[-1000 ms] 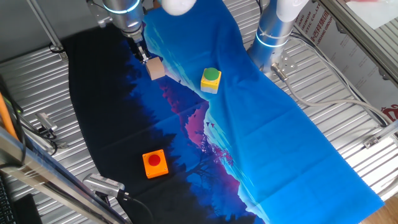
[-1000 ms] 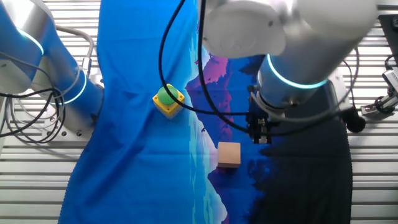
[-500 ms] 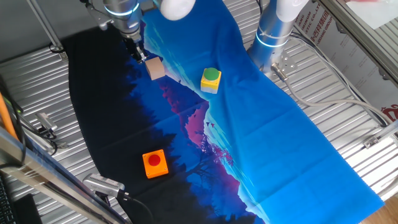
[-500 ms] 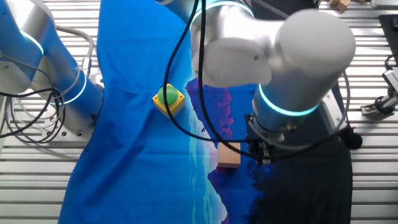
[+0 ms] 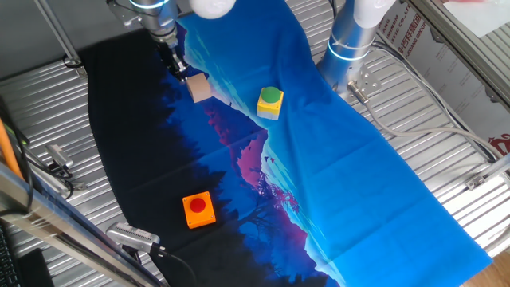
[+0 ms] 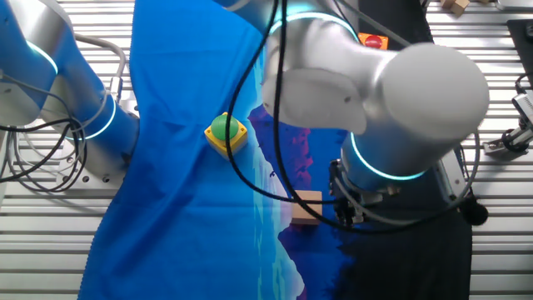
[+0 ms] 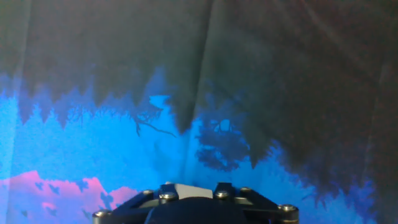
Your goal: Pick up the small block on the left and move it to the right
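Hovering just beside the small block (image 5: 200, 88), gripper (image 5: 177, 67) mostly hiding behind the arm; finger spread impossible to tell, nothing visibly held.

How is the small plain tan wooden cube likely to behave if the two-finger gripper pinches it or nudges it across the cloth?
The small plain tan wooden cube looks solid, so it probably stays stiff when pinched. Its flat faces suggest it would slide or tip, not roll. The printed blue cloth beneath shows folds, so a nudge might drag and bunch it.
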Motion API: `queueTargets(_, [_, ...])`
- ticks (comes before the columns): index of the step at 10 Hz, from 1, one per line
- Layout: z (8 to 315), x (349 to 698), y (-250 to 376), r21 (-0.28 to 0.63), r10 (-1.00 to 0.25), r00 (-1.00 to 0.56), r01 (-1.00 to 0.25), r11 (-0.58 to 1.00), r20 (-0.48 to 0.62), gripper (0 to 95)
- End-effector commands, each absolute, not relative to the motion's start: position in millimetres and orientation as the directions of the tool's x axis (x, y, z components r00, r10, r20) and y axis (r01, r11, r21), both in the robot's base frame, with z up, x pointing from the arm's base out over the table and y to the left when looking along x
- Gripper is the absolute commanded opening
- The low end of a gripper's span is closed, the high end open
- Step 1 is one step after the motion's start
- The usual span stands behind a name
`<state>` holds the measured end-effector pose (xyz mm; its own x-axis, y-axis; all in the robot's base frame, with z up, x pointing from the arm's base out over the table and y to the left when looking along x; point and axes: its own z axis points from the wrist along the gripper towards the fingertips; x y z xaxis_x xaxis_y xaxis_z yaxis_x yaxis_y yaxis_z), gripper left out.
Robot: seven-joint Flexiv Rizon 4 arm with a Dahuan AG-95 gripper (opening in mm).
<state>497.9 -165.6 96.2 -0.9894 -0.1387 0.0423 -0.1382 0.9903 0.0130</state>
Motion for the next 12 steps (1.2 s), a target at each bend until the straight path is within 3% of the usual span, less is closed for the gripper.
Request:
queueTargets(1, [92.6,498.4,-160.9,-0.012,-0.097,-0.994,-0.098,0.995,0.043,95.0])
queueTargets(5, [82.7,493.6,-151.5,-0.024,0.105,-0.993,0.104,0.994,0.048,95.0])
queueTargets(12, [58.3,473.1,-152.7,0.033,0.135,-0.989,0.137,0.99,0.056,95.0])
